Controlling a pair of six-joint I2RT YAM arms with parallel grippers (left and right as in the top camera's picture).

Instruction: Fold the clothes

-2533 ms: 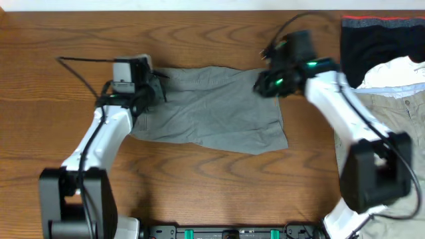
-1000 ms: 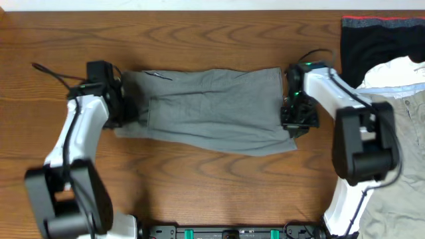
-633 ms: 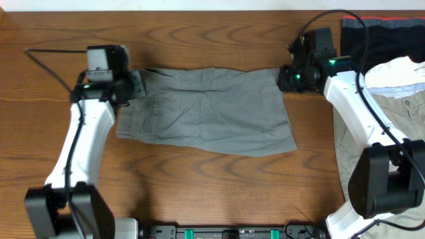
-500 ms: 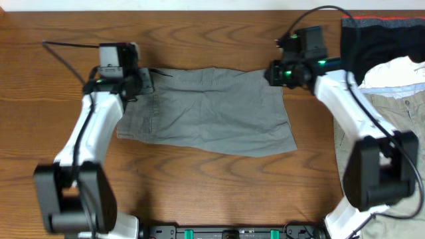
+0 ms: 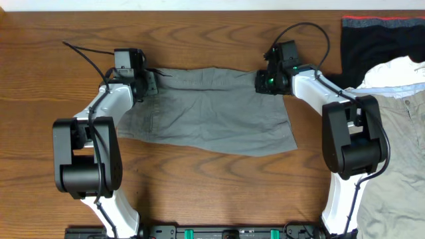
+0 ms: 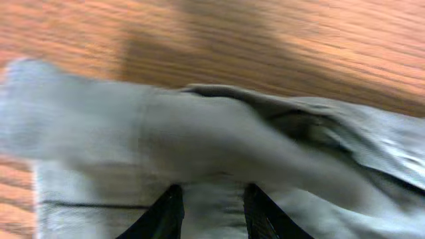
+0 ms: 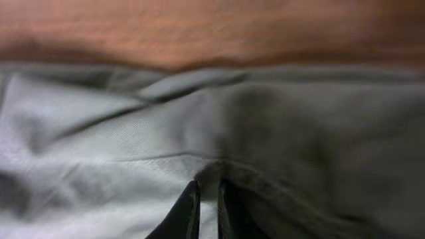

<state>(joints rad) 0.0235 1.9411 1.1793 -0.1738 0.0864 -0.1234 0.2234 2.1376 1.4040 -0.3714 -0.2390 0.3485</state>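
grey shorts (image 5: 212, 109) on table (image 5: 199, 192), black garment (image 5: 372, 46), khaki trousers (image 5: 406, 126) right

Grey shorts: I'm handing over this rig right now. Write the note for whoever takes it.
Left gripper: part open at the far left corner of the grey shorts.
Right gripper: pinching the far right corner.
Shorts lie spread across the table; other clothes piled at the right.
Done: right corner gripped.
Left: the fold itself, probably far edge drawn over near edge.
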